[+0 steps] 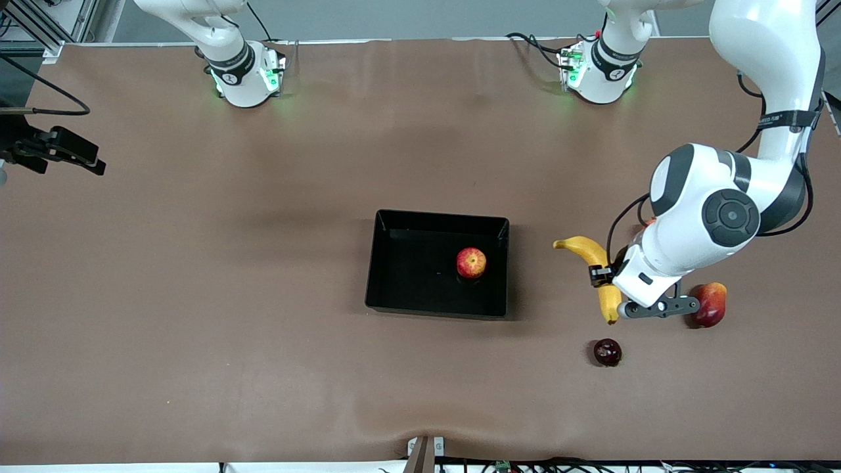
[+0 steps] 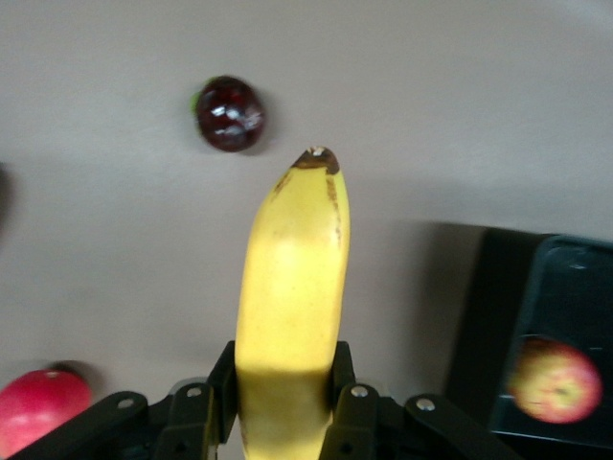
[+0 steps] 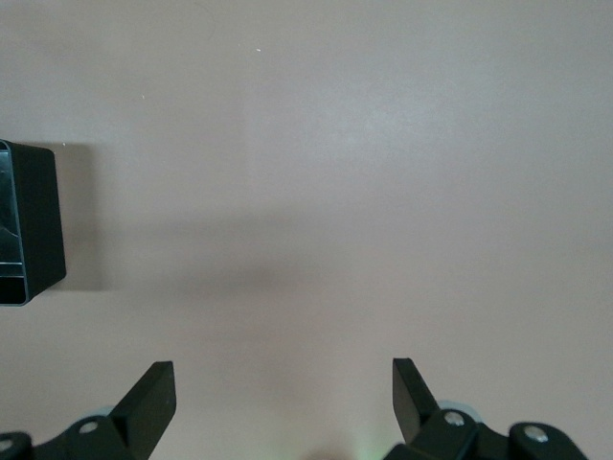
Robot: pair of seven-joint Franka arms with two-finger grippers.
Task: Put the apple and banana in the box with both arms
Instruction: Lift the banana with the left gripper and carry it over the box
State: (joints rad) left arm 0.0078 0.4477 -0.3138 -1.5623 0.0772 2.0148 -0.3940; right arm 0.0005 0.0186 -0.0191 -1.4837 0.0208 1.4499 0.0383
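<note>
My left gripper (image 1: 603,276) is shut on the yellow banana (image 1: 585,248) at its middle, over the table between the box and the loose fruit at the left arm's end. In the left wrist view the banana (image 2: 292,278) sticks out from between the fingers (image 2: 350,369). The red-yellow apple (image 1: 471,263) lies in the black box (image 1: 437,215), and it also shows in the left wrist view (image 2: 556,380). My right gripper (image 3: 283,383) is open and empty over bare table, with a corner of the box (image 3: 34,220) at the edge of its view. It is at the left edge of the front view, and that arm waits.
A dark red pomegranate (image 1: 607,352) lies nearer the front camera than the banana. A red-yellow mango-like fruit (image 1: 709,303) lies beside the left gripper, toward the left arm's end. My black right gripper (image 1: 59,148) juts in at the right arm's end.
</note>
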